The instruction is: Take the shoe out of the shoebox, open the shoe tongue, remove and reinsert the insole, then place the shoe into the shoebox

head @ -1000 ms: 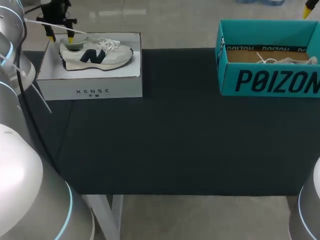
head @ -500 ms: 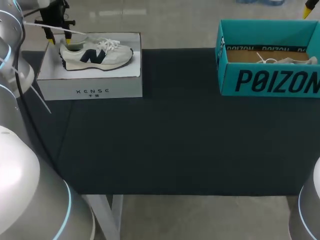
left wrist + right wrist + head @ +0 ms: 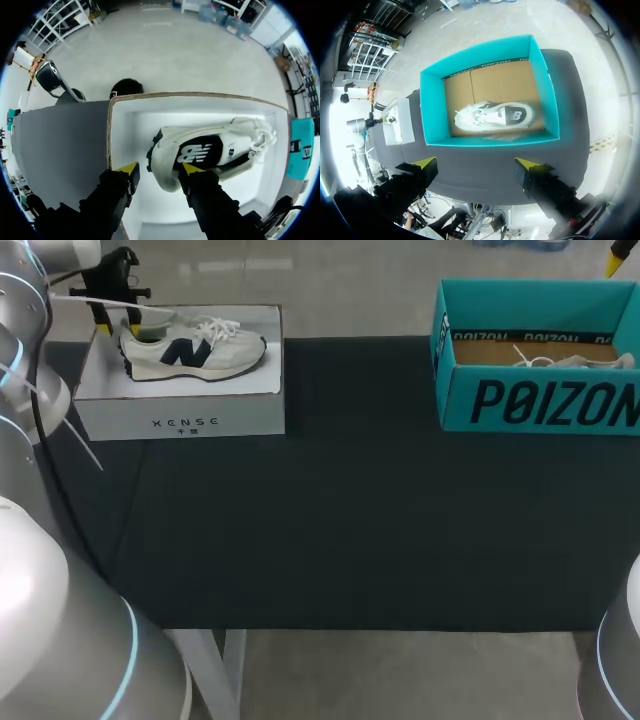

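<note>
The dark tabletop (image 3: 350, 530) carries two boxes, set well apart. The teal shoebox (image 3: 540, 400) at my right stands open, with a pale shoe (image 3: 495, 116) standing upright inside. The right tool (image 3: 476, 162) hangs high above it, fingers spread wide and empty, probably parked clear of the work. The white box (image 3: 180, 420) at my left holds the navy-marked shoe (image 3: 190, 350), also upright. The left tool (image 3: 160, 170) is open over that shoe's heel, one finger on either side, seemingly lined up to grip it and lift it out.

Left end effector (image 3: 158, 169) fingers spread; right end effector (image 3: 475, 164) likewise.
</note>
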Available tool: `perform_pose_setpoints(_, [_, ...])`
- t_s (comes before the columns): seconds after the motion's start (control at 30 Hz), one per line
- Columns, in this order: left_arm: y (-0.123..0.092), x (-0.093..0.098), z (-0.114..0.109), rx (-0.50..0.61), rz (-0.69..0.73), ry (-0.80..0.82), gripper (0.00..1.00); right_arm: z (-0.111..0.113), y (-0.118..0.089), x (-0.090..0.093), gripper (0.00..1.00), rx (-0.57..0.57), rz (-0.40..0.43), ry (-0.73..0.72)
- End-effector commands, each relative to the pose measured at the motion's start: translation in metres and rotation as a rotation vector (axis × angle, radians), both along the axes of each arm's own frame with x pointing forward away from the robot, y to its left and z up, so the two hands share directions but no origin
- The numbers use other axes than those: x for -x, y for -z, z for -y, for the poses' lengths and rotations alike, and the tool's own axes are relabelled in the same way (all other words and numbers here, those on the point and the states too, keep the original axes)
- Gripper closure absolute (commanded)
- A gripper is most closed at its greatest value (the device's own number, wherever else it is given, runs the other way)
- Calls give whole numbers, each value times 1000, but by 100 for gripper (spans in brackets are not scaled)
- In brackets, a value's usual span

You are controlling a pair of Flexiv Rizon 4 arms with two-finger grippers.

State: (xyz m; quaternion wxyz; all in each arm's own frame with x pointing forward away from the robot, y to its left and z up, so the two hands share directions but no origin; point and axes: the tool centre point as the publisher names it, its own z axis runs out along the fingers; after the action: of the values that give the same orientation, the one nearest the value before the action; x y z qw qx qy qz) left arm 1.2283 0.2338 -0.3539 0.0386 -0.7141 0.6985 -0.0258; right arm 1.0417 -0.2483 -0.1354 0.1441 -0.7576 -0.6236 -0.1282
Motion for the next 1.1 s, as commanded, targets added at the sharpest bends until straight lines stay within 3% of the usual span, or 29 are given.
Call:
perform_pose_setpoints(0.03, [10, -9, -2, -6, -355, 7, 47, 0, 0, 1, 0, 1, 1, 1])
perform_pose_setpoints(0.6, [41, -7, -2, -5, -375, 9, 52, 0, 0, 1, 0, 1, 1, 1])
perform_pose_setpoints(0.9, [49, -12, -3, -9, -399, 11, 66, 0, 0, 1, 0, 1, 1, 1])
perform_pose_setpoints(1.0, [47, -11, -2, -3, -405, 25, 81, 0, 0, 1, 0, 1, 1, 1])
perform_pose_setpoints(1.03, [45, -9, -1, -3, -405, 35, 99, 0, 0, 1, 0, 1, 1, 1])
perform_pose_setpoints(1.1, [42, -6, 1, 5, -404, 47, 100, 0, 0, 1, 0, 1, 1, 1])
